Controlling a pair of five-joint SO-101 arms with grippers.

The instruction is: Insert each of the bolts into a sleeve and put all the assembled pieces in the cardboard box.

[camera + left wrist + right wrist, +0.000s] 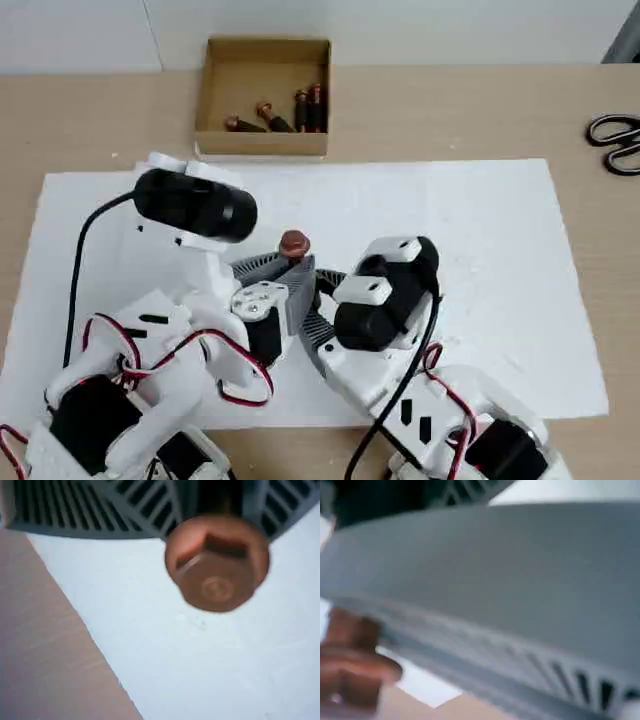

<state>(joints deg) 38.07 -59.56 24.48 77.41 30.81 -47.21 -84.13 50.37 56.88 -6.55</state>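
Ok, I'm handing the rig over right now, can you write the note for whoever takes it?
Left gripper: shut on a bolt, head up, over the white sheet at mid-table.
Right gripper: close beside the bolt; open or shut cannot be told.
Done: what look like four assembled pieces lie in the cardboard box.
Left: whether this bolt already has a sleeve is hidden by the grippers. Check it, probably sleeve it, then place it in the box.

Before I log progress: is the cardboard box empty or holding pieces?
Holding pieces: several copper-coloured bolts lie on the floor of the cardboard box, toward the arms' side.
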